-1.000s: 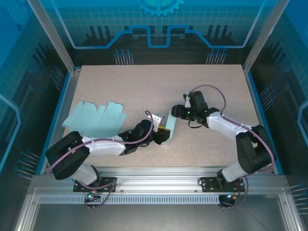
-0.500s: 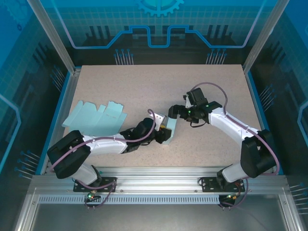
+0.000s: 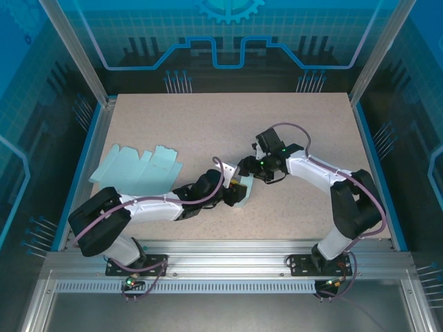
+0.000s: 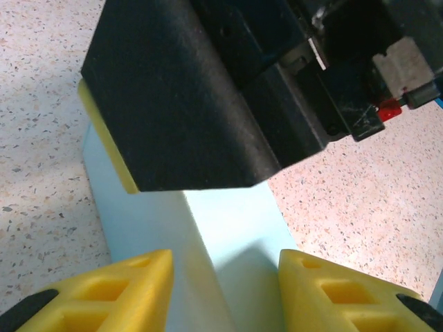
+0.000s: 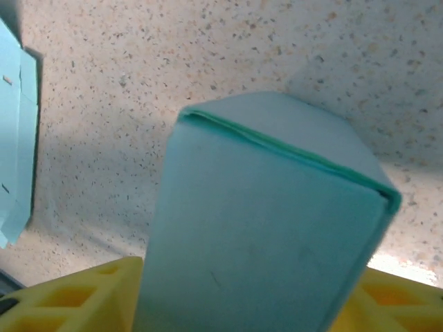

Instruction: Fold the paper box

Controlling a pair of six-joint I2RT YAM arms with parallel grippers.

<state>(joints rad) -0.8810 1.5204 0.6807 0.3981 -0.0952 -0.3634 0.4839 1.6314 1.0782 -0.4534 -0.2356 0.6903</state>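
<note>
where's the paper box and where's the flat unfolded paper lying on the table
paper box (image 5: 263, 228): right wrist view, on its broad near face
flat unfolded paper (image 3: 135, 169): top external view, on the middle of the sheet

From above, the left gripper (image 3: 232, 192) and right gripper (image 3: 247, 169) hide most of the box (image 3: 239, 199). Left of the box, the sheet (image 5: 14, 138) runs off the right wrist view.

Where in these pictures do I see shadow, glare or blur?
Left wrist view: one of the right fingers looks dark and soft; a shadow crosses the paper box. Right wrist view: the box shadows the table at its left; a bright patch lies lower right. Top external view: even, sharp.
</note>
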